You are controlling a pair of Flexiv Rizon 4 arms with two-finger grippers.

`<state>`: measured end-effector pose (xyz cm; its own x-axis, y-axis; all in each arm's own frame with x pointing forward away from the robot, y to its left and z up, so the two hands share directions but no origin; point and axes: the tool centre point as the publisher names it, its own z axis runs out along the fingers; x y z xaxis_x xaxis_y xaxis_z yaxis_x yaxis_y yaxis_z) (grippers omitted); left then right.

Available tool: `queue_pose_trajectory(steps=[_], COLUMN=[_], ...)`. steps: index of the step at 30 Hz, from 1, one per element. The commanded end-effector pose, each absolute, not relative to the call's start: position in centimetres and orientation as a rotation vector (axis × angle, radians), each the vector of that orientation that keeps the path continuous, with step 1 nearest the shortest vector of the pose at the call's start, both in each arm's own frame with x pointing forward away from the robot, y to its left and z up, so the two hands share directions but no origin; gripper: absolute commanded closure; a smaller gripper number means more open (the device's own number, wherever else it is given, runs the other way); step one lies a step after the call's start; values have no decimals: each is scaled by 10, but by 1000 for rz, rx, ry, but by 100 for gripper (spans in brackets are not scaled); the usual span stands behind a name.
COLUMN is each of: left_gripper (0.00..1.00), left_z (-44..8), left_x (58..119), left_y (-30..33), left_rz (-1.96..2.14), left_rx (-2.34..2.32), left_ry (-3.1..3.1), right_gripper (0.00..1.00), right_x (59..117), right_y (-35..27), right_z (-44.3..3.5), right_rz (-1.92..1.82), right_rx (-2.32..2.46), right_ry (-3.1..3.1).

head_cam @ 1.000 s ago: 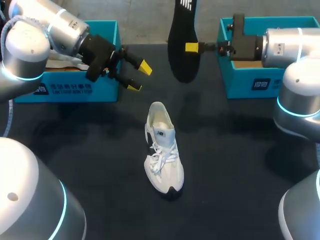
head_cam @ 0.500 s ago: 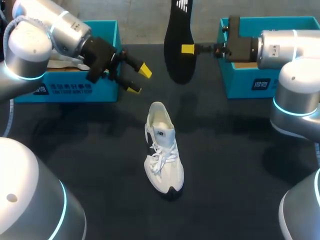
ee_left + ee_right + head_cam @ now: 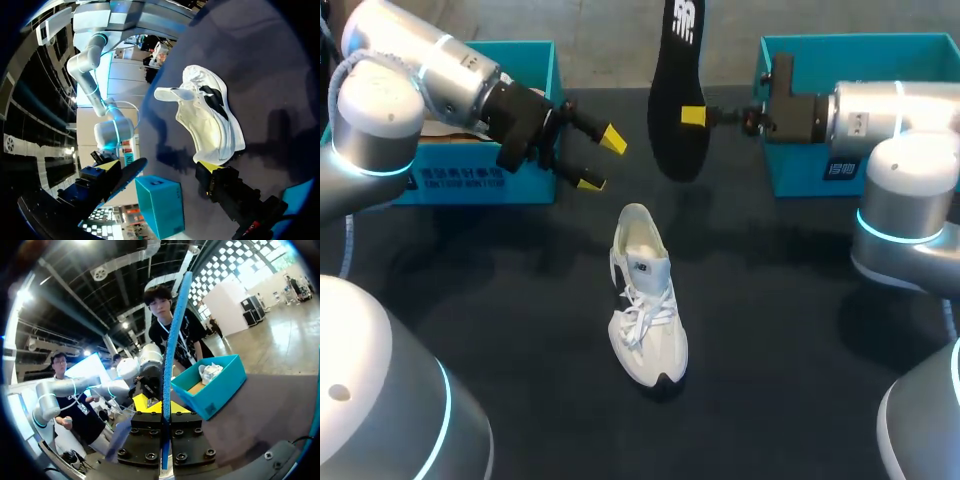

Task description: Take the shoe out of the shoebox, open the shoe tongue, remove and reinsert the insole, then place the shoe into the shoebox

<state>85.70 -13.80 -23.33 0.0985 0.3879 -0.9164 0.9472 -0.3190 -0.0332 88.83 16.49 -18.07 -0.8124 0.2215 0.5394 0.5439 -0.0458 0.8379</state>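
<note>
The white shoe (image 3: pixel 645 300) stands upright in the middle of the dark table, toe toward the front edge, its opening empty. My right gripper (image 3: pixel 693 116) is shut on the black insole (image 3: pixel 677 90), holding it on end in the air behind the shoe. In the right wrist view the insole (image 3: pixel 172 350) shows edge-on, clamped between the yellow tips. My left gripper (image 3: pixel 601 160) hangs open and empty to the left of the insole, above the table in front of the left shoebox (image 3: pixel 450 180). The left wrist view has the shoe (image 3: pixel 210 125) ahead of that gripper (image 3: pixel 159 167).
A second teal shoebox (image 3: pixel 800 170) stands at the back right, behind my right arm. The left shoebox (image 3: pixel 210 385) holds crumpled paper.
My right arm has carried the insole a little to the left and turned it more upright. My left gripper has barely shifted and stays open. The shoe has not moved.
</note>
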Motion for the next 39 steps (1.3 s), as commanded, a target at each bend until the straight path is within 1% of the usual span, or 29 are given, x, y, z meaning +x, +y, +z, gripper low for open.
queue_pose_trajectory(steps=[1,22,39], left_gripper=[0,0,0], left_z=[-234,-254,-264], left_x=[851,854,850], left_y=[-131,-104,-98], left_rz=[-1203,-1229,-1221], left_rx=[1789,1805,1788], left_ry=[1335,1382,1399], right_gripper=[100,100,100], right_x=[888,880,877], right_y=[170,200,227], right_z=[-192,-236,-255], right_rz=[-1941,-1905,-1925], right_rx=[-828,-707,-624], right_ry=[-1972,-1931,-1926])
